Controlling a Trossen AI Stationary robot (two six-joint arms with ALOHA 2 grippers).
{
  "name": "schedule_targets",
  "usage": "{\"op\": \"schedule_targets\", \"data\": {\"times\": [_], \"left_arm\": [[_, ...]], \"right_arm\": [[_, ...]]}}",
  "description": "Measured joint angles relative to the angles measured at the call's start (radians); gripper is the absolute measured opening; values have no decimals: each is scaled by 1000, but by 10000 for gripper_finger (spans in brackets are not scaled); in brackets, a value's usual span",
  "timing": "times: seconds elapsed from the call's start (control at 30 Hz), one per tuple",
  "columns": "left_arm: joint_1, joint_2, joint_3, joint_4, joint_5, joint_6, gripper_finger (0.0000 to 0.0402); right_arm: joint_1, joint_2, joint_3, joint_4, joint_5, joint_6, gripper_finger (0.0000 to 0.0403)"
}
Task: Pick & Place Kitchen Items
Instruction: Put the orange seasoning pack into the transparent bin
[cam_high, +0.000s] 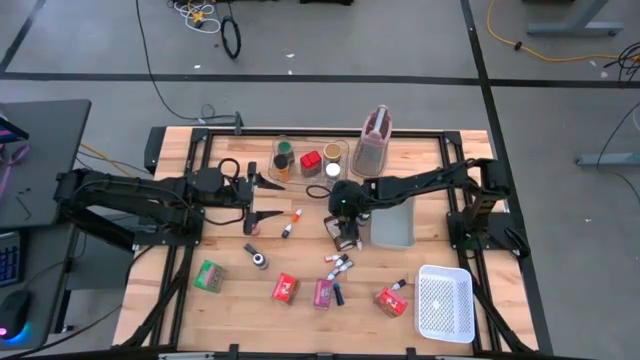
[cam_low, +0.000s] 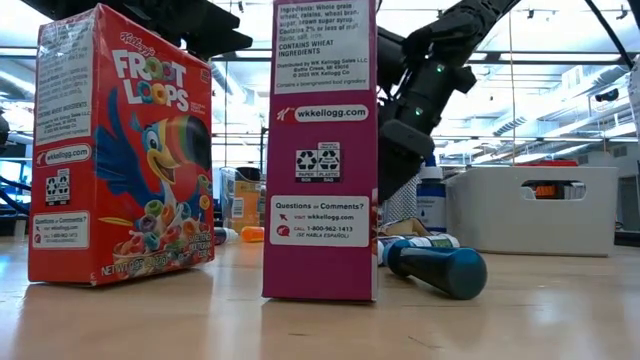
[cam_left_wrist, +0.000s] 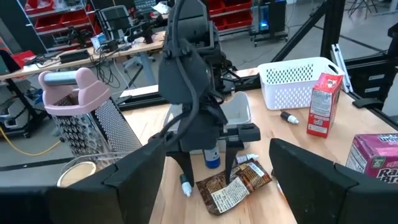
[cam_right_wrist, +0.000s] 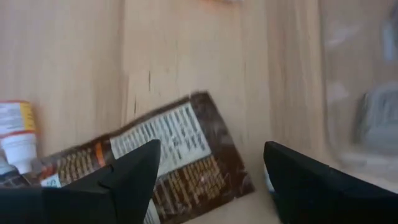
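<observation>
Nearest the low camera stand two small cereal boxes (cam_low: 120, 150), while the brown packet (cam_right_wrist: 168, 165) lies flat mid-table, at about 9 o'clock of the grey tray (cam_high: 392, 226). Centre the right gripper (cam_high: 344, 234) over the packet's short width, lower until both fingertips reach the tabletop, then close; its jaws stand wide apart, straddling the packet and holding nothing. At about 9 o'clock of the right gripper, the left gripper (cam_high: 262, 198) waits, jaws spread and empty.

On my bench: two red boxes (cam_high: 286, 289), one purple box, one green box (cam_high: 210, 276), one brown packet (cam_left_wrist: 233, 186), one white basket (cam_high: 445, 303), one grey tray (cam_high: 392, 227), one grater (cam_high: 372, 143).
</observation>
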Motion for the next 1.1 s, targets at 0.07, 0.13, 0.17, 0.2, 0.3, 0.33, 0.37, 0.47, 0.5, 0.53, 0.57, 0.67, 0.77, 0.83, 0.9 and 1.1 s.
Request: {"op": "schedule_targets", "data": {"times": [0.07, 0.13, 0.17, 0.2, 0.3, 0.33, 0.37, 0.47, 0.5, 0.53, 0.57, 0.67, 0.77, 0.83, 0.9, 1.1], "left_arm": [[1, 0, 0, 0, 0, 1, 297], [1, 0, 0, 0, 0, 8, 297], [1, 0, 0, -3, 0, 8, 297], [1, 0, 0, -6, 0, 8, 297], [1, 0, 0, -9, 0, 8, 297], [1, 0, 0, -10, 0, 8, 297], [1, 0, 0, -11, 0, 8, 297], [1, 0, 0, -14, 0, 8, 297], [1, 0, 0, -15, 0, 8, 297], [1, 0, 0, -16, 0, 8, 297], [1, 0, 0, -18, 0, 8, 297], [1, 0, 0, -29, 0, 8, 297], [1, 0, 0, -46, 0, 8, 297], [1, 0, 0, -46, 0, 8, 297], [1, 0, 0, -46, 0, 8, 297], [1, 0, 0, -47, 0, 8, 297]], "right_arm": [[4, -1, 23, -3, 0, -29, 293], [11, -1, 59, -22, -3, -67, 290], [14, -1, 82, -24, -3, -84, 289], [17, -1, 106, -24, -3, -105, 287], [15, 4, 184, -18, -26, -131, 286], [9, 12, 207, -9, -52, -136, 286], [1, 26, 227, -8, -89, -137, 286], [-17, 90, 254, -18, -154, -138, 286], [-22, 112, 258, -28, -153, -138, 286], [-27, 133, 260, -36, -149, -138, 286], [-32, 150, 260, -56, -149, -138, 286], [-40, 182, 263, -86, -156, -146, 286], [-45, 201, 263, -116, -158, -144, 286], [-46, 205, 262, -122, -158, -145, 286], [-46, 202, 262, -121, -158, -165, 285], [-28, 173, 263, -136, -125, -214, 267]]}}
